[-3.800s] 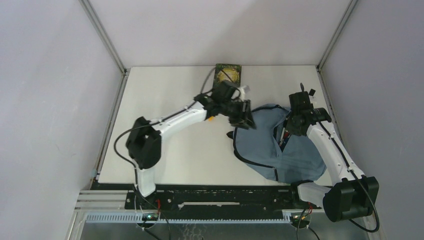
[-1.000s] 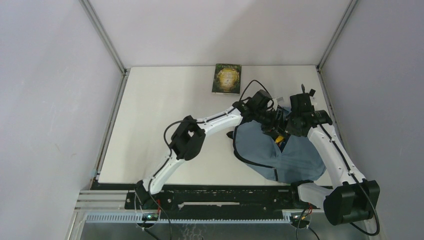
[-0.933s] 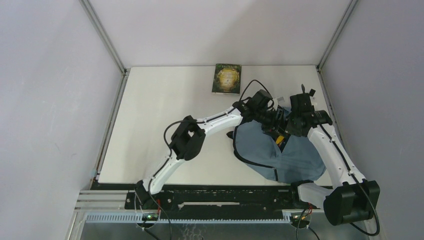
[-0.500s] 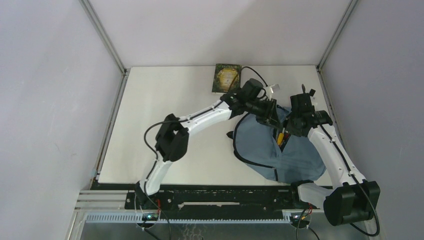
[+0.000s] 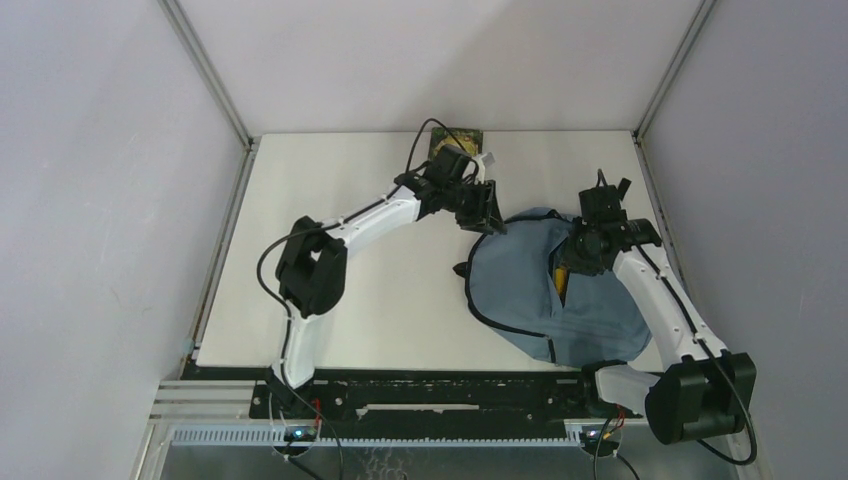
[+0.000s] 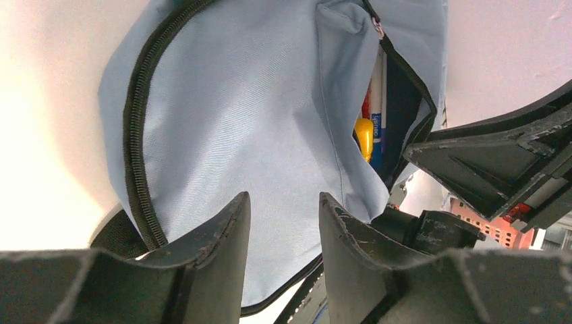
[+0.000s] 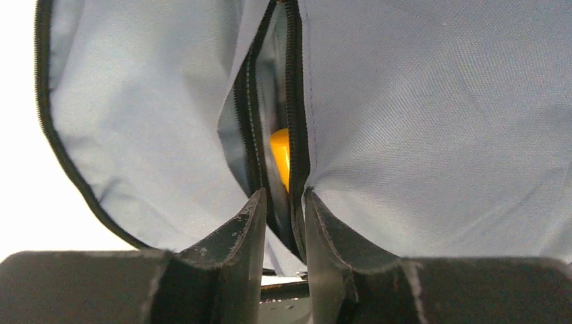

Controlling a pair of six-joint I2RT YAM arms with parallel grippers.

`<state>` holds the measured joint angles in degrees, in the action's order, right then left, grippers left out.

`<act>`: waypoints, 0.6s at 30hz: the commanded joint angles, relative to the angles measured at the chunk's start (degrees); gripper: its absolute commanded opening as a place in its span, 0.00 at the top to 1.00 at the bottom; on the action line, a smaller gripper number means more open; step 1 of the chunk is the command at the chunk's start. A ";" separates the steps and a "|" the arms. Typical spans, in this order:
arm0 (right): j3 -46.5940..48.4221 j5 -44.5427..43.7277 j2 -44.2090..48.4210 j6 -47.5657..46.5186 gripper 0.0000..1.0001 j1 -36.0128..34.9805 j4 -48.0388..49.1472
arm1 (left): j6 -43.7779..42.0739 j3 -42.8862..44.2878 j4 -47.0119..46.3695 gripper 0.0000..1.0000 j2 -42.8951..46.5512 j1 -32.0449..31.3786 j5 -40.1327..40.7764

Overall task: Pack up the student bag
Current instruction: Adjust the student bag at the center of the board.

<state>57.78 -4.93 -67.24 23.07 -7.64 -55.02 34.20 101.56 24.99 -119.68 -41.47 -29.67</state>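
The student bag (image 5: pixel 520 285) lies at the right of the table, blue-grey with black zip trim, its zip slit part open. A yellow item (image 6: pixel 364 135) and red and blue pens show inside the slit. My left gripper (image 5: pixel 490 215) hovers just off the bag's far left edge, open, with nothing between its fingers (image 6: pixel 233 223). My right gripper (image 5: pixel 573 258) sits over the slit with its jaws slightly open. The black zip edge (image 7: pixel 297 135) runs down into the gap between them, and the yellow item (image 7: pixel 280 155) shows just beyond.
A dark green book (image 5: pixel 472 137) lies at the table's far edge, partly hidden behind the left arm. The bag's black strap (image 5: pixel 460 269) pokes out on its left side. Walls stand close on the table's far, left and right sides.
The left gripper has pulled out of the bag's opening and swung back to the far left. The right gripper's jaws have parted from shut. The slit has narrowed.
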 commanded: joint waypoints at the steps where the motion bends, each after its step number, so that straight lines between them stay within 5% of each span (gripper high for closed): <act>1: 0.45 4.27 4.71 0.80 0.67 0.94 5.40 | -1.49 0.94 -0.41 0.54 3.23 -1.09 0.26; 6: 1.02 1.11 9.82 3.79 0.88 6.55 6.52 | -1.04 2.63 -0.34 0.54 2.76 -1.12 -0.04; 18: -2.23 5.44 0.40 6.13 0.93 14.67 13.83 | -1.11 5.61 0.27 0.54 0.19 -3.86 -1.96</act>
<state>57.58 -1.02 -63.37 27.46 6.66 -46.11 34.24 103.28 25.61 -120.07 -43.86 -30.26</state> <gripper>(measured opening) 0.074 0.459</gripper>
